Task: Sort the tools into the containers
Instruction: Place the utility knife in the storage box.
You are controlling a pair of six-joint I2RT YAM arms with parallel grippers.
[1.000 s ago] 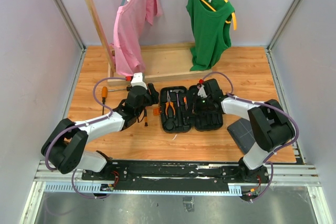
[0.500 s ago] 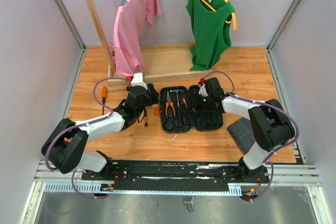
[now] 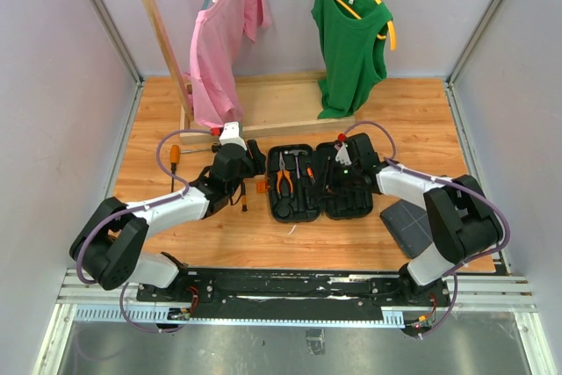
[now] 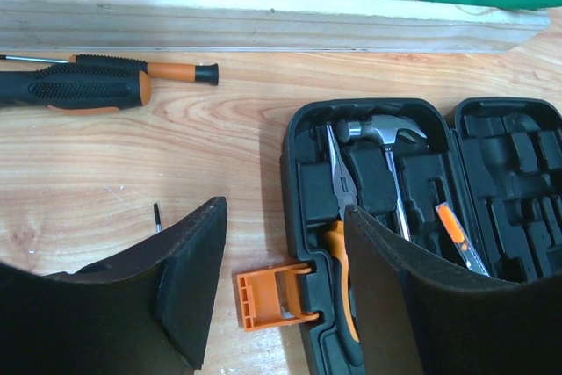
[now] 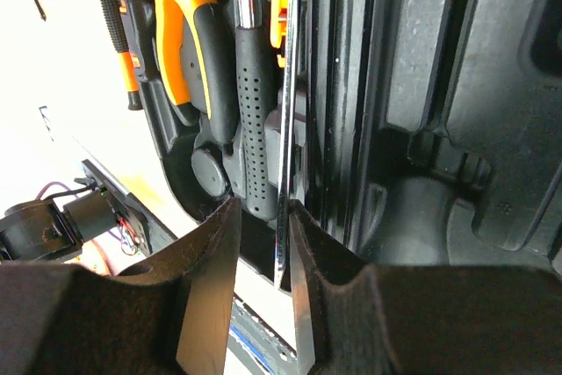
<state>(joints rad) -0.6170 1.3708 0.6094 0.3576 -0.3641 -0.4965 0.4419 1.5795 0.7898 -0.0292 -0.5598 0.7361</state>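
Right wrist: thin tool [image 5: 285, 129] between jaws

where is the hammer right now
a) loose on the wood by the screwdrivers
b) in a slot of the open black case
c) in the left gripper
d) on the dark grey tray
b: the hammer lies in the case half beside the orange-handled pliers, head toward the far rim.

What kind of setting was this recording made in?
Probably a lab robot cell: plain panel walls box in a wooden table, the left arm and right arm sit on a metal rail, and a clothes rack stands behind.
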